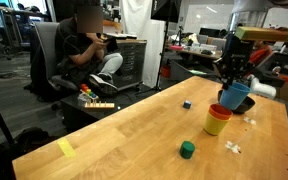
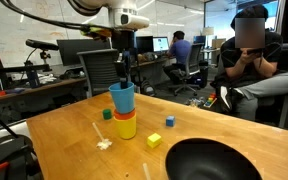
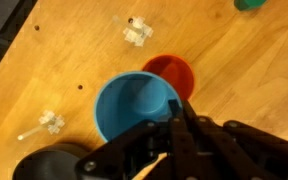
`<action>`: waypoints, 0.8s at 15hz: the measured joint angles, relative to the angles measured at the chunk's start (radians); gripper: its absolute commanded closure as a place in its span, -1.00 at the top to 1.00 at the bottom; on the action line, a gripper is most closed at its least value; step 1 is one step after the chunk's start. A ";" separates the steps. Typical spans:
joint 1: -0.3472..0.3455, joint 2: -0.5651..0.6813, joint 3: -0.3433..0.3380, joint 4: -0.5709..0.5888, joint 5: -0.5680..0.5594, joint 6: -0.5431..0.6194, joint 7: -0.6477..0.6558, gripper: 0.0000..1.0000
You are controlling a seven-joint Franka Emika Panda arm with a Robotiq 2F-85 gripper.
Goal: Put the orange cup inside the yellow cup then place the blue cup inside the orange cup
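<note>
My gripper is shut on the rim of the light-blue cup, which is upright. In both exterior views the blue cup hangs just above the orange cup. The orange cup sits nested in the yellow cup on the wooden table. In the wrist view the orange cup shows beyond the blue cup, partly covered by it; the yellow cup is hidden there. The gripper comes down from above.
A green block, a small blue block and a yellow block lie on the table. A dark bowl stands at the near edge. Clear plastic bits lie nearby. A seated person is beyond the table.
</note>
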 measured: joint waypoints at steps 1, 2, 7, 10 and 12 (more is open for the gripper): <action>0.000 0.009 0.000 0.000 0.014 0.009 -0.007 -0.97; 0.000 0.017 0.000 0.000 0.030 0.016 -0.017 -0.97; 0.003 0.023 0.006 0.004 0.096 0.023 -0.065 -0.97; 0.008 0.023 0.011 0.004 0.111 0.024 -0.074 -0.97; 0.012 0.024 0.012 0.004 0.112 0.024 -0.077 -0.97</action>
